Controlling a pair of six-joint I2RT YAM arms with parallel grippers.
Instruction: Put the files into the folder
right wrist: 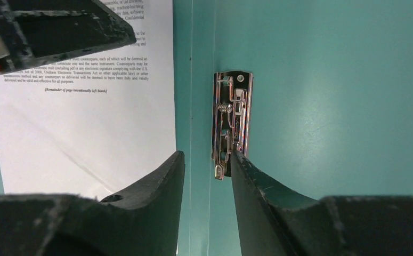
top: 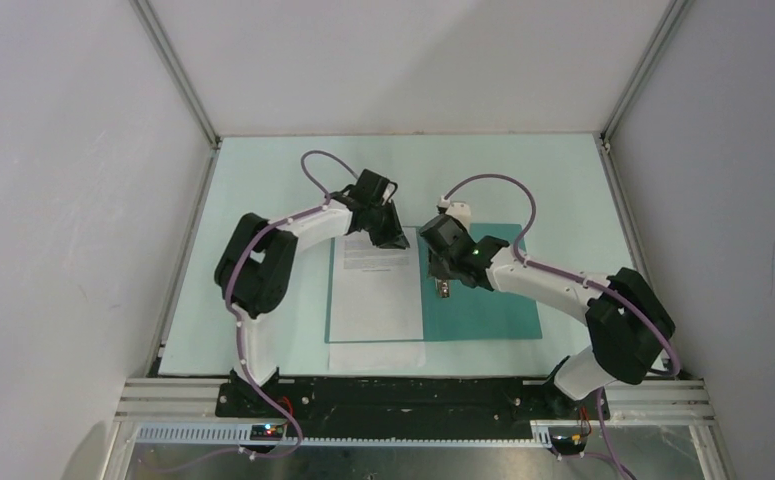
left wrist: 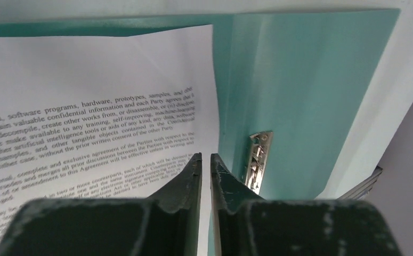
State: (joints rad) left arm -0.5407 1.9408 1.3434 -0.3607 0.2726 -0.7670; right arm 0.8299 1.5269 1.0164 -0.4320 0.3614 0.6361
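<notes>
The teal folder [top: 493,310] lies open and flat on the table. One printed white file [top: 375,290] rests on its left half, and a second file [top: 375,355] sticks out at the near edge. My left gripper [top: 395,238] points down over the upper sheet's right edge [left wrist: 87,106]. Its jaws [left wrist: 206,156] stand only a narrow slit apart, with nothing visibly pinched. My right gripper [top: 443,290] is open over the folder's spine [right wrist: 208,154]. Its right fingertip [right wrist: 239,160] hangs above the near end of the metal clip [right wrist: 231,117]. That clip also shows beside the left fingers [left wrist: 258,160].
The pale table mat [top: 263,200] is walled in by white panels and aluminium posts on the left, right and back. The left gripper's dark body [right wrist: 60,26] shows at the top left of the right wrist view, close to the right gripper.
</notes>
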